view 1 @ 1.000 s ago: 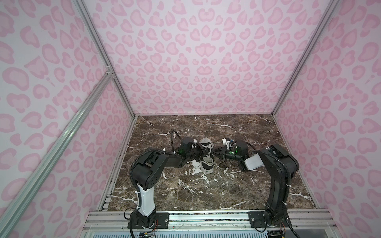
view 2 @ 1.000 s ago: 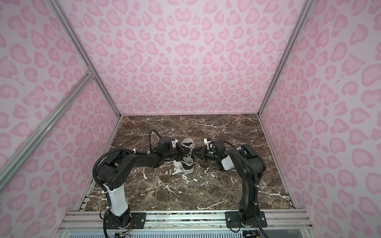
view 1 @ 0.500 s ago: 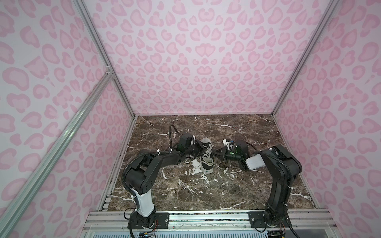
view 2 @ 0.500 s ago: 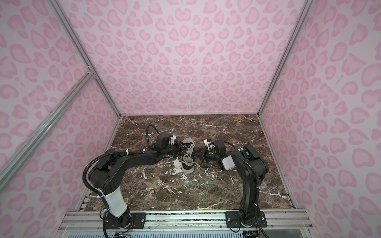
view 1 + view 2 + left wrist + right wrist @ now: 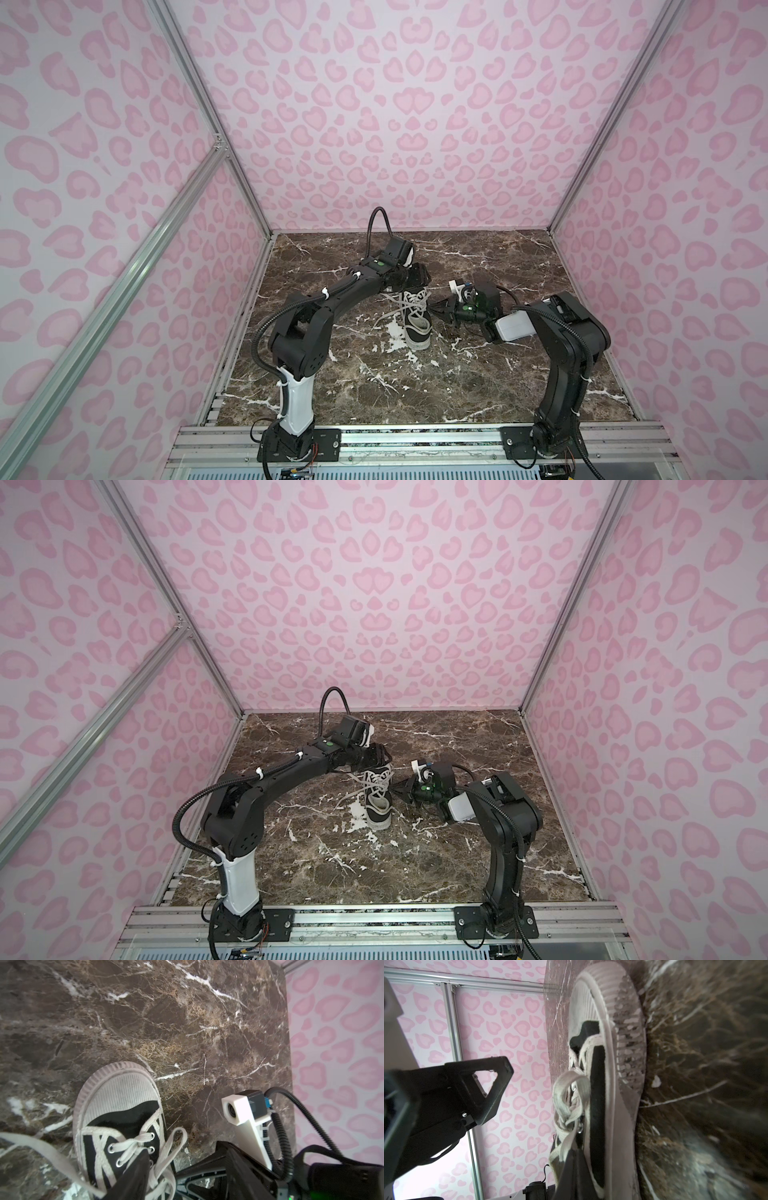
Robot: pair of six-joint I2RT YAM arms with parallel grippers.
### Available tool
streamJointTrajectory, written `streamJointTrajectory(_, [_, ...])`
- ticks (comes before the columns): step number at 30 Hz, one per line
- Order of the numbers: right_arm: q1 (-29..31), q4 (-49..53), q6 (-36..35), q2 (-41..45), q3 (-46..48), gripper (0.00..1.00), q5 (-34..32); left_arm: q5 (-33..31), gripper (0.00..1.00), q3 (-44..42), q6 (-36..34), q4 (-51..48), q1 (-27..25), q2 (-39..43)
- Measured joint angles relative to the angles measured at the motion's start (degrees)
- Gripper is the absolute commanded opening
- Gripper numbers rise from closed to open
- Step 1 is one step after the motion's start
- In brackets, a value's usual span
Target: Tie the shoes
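sneaker (image 5: 417, 328) on marble table (image 5: 457, 386), laces (image 5: 409, 302) loose

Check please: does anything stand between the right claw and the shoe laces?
Nothing visible does. In both top views the shut right claw points at the laces of the shoe from beside it. The left claw is over the toe end, out of that path.

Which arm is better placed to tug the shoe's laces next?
Right, probably: the right claw is shut at the laces beside the shoe, apparently pinching one; the left claw hangs open above the toe end.
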State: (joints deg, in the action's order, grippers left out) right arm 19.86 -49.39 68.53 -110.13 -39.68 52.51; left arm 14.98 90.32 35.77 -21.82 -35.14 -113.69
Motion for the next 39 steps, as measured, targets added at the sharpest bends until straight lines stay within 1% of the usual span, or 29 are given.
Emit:
streamJointTrajectory(5, [0.00, 0.02, 0.00, 0.20, 0.00, 0.00, 0.02, -3.08, 0.64, 5.29, -7.08, -5.77, -2.45, -4.00])
streamJointTrajectory(10, [0.02, 0.02, 0.00, 0.22, 0.00, 0.00, 0.02, -4.98, 0.64, 7.34, -10.40, -7.45, -3.89, -6.21])
streamJointTrajectory(18, [0.02, 0.04, 0.02, 0.22, 0.00, 0.00, 0.04, -9.25, 0.62, 10.29, -12.22, -10.21, -4.90, -8.79])
streamJointTrajectory(24, [0.09, 0.04, 0.02, 0.22, 0.02, 0.00, 0.04, -12.04, 0.56, 11.41, -13.29, -11.30, -5.81, -9.97])
streamJointTrajectory(33, [0.28, 0.00, 0.33, 0.20, 0.02, 0.00, 0.17, -11.65, 0.47, 10.82, -13.27, -9.31, -5.88, -10.60])
streamJointTrajectory(36, [0.28, -0.04, 0.33, 0.11, 0.02, 0.00, 0.24, -10.67, 0.45, 10.45, -13.25, -8.44, -5.88, -11.08])
streamJointTrajectory(39, [0.31, -0.07, 0.35, 0.09, 0.02, 0.00, 0.28, -9.84, 0.44, 8.33, -13.25, -6.27, -5.92, -10.67])
